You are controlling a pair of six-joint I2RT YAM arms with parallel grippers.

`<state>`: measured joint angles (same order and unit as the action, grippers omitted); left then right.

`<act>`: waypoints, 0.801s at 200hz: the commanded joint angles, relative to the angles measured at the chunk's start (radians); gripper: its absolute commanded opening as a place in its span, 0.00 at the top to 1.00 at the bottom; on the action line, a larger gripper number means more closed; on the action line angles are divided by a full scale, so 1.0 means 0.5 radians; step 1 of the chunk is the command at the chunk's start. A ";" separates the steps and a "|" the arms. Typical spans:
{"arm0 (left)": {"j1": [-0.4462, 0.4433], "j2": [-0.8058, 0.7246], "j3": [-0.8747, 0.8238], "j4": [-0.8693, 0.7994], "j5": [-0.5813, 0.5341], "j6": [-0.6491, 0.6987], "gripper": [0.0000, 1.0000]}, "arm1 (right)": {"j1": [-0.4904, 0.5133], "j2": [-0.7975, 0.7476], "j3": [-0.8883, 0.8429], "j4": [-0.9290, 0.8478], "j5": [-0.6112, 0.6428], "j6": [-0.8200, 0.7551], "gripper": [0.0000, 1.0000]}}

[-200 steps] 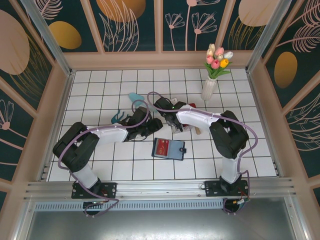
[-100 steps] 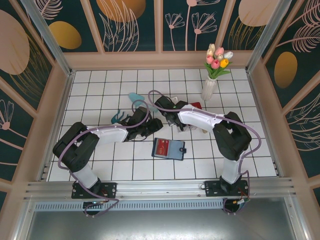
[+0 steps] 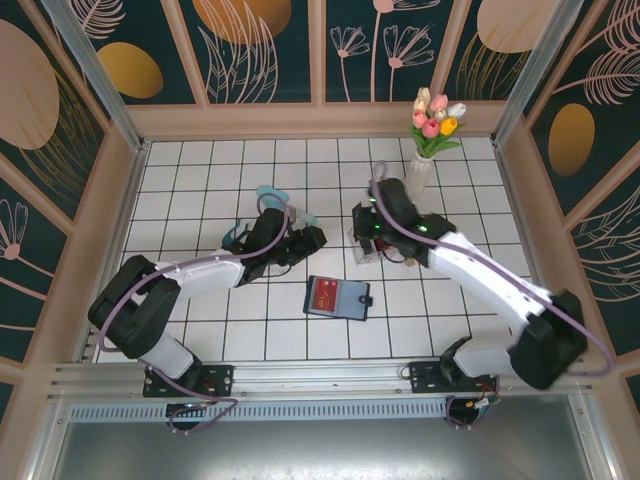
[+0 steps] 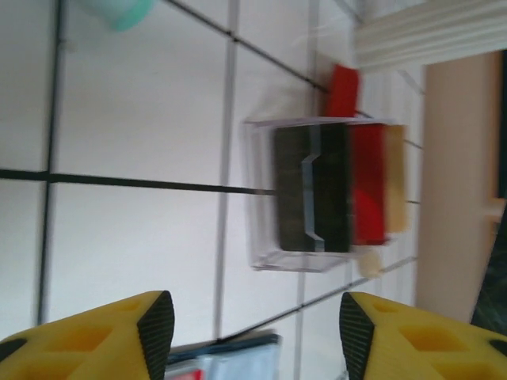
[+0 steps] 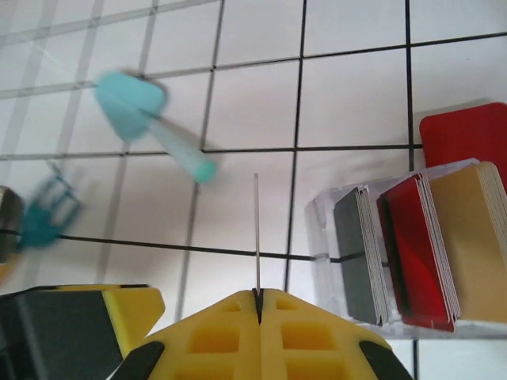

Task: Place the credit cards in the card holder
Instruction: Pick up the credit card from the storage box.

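The navy card holder (image 3: pixel 337 297) lies open on the tiles with a red card in it; its edge (image 4: pixel 226 362) shows between my left fingers. The credit cards stand in a clear rack (image 3: pixel 366 248): a black stack (image 5: pixel 360 255), a red stack (image 5: pixel 416 252) and a gold stack (image 5: pixel 469 241). My right gripper (image 5: pixel 257 294) is shut on one thin card (image 5: pixel 257 233), seen edge-on, held just left of the rack. In the top view that gripper (image 3: pixel 366 228) hovers by the rack. My left gripper (image 4: pixel 255 336) is open with nothing in it, left of the rack (image 4: pixel 317 190) and above the holder.
A teal toy shovel (image 5: pixel 146 115) and a teal rake (image 5: pixel 38 218) lie on the tiles left of the rack. A red toy (image 5: pixel 463 134) lies behind the rack. A white vase of tulips (image 3: pixel 420 172) stands at the back right. Wooden walls ring the table.
My right gripper has shut on a card and drawn it out of the rack, its arm swinging out to the right. The left gripper has risen and opened a little wider.
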<state>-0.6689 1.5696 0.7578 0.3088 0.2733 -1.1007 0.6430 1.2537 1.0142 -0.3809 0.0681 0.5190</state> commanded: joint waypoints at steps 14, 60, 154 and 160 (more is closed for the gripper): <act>0.014 -0.021 -0.078 0.700 0.425 -0.210 0.38 | -0.181 -0.300 -0.451 0.717 -0.801 0.483 1.00; 0.014 0.027 -0.064 1.043 0.572 -0.356 0.39 | -0.294 -0.386 -0.678 1.081 -1.088 0.732 1.00; 0.013 0.001 -0.087 1.013 0.589 -0.348 0.68 | -0.319 -0.380 -0.815 1.283 -1.158 0.864 1.00; 0.013 -0.001 -0.089 1.005 0.594 -0.342 0.71 | -0.319 -0.379 -0.824 1.286 -1.150 0.869 1.00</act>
<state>-0.6647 1.5700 0.7246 0.7753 0.5507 -1.2793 0.4915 1.0756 0.6228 0.1970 -0.4946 0.9268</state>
